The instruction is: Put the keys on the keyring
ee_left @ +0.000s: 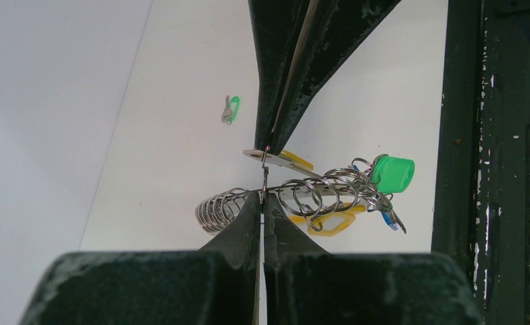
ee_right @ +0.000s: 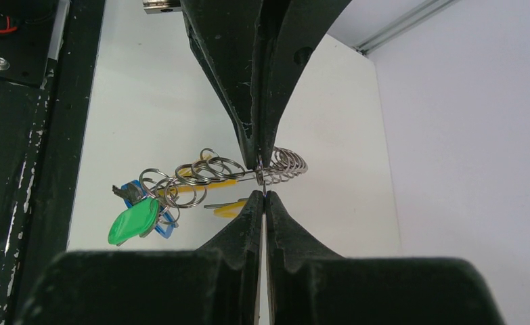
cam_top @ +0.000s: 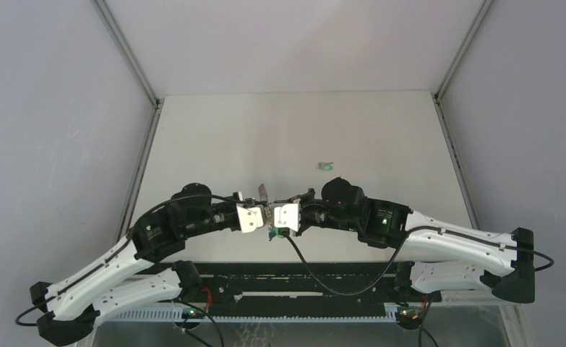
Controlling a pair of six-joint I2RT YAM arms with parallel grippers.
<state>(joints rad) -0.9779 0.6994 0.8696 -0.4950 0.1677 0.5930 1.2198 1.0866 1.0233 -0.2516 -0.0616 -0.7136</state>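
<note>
Keyring (ee_left: 316,193) hung in the air between the 2 tools, above the near part of the desk (cam_top: 265,130). The left tool (ee_left: 264,196) was closed on its coiled wire. The right tool (ee_right: 264,196), tip to tip with it, was closed on what looked like the same loop. Keys (ee_left: 392,174) already threaded dangled in a bunch to 1 side. We judged the grip the main risk: so thin a wire could slip from either pinch and drop the bunch, or a pull apart could bend the loop. 1 loose key (cam_top: 325,165), green-headed, lay on the desk, well apart from both tools.
</note>
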